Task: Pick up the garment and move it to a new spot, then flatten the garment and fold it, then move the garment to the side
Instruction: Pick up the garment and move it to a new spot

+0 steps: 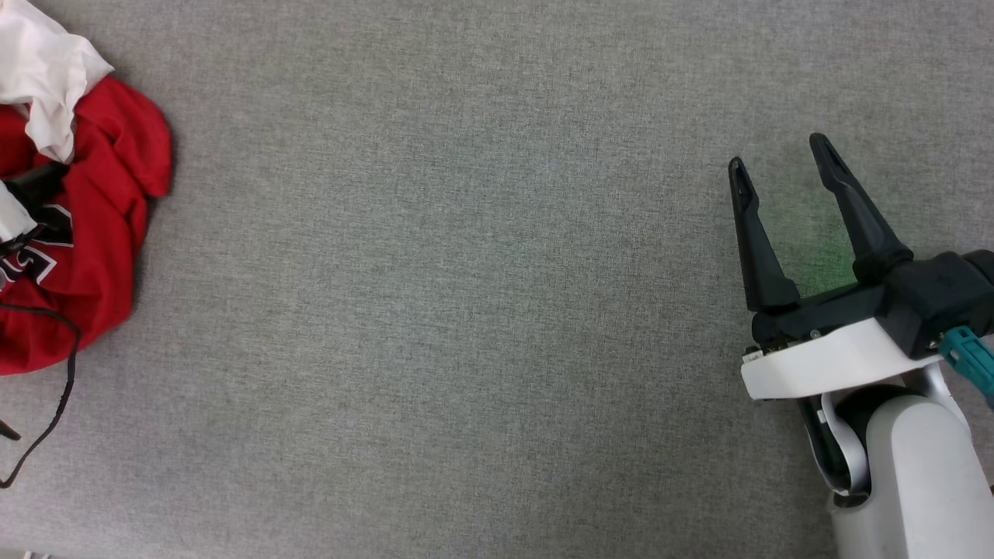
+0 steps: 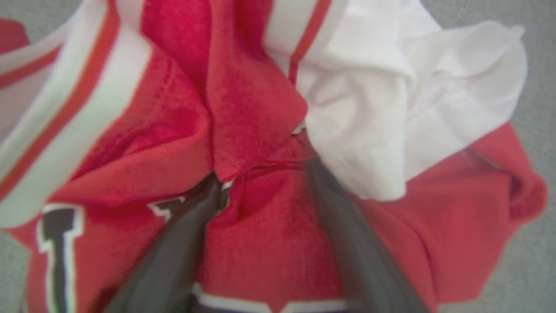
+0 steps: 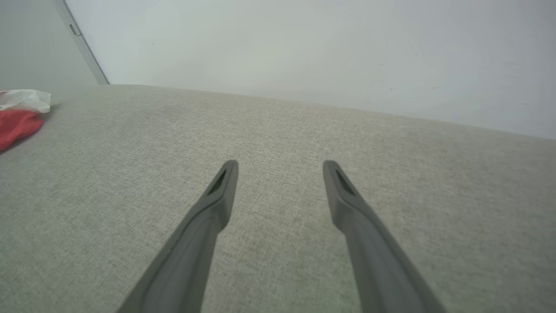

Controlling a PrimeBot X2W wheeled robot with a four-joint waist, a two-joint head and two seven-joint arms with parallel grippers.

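Jersey [image 1: 101, 233] bunched around the open left gripper [image 2: 265, 174]
It lies crumpled on the counter [image 1: 466, 310], red folds between that gripper's spread fingers [image 2: 173, 252], tips buried; the right gripper [image 1: 780, 155], wide open and empty, is well apart to its right.

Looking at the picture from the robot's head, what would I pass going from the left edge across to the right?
Crumpled red and white garment → long stretch of bare grey fabric surface → right gripper, its two dark fingers spread open.
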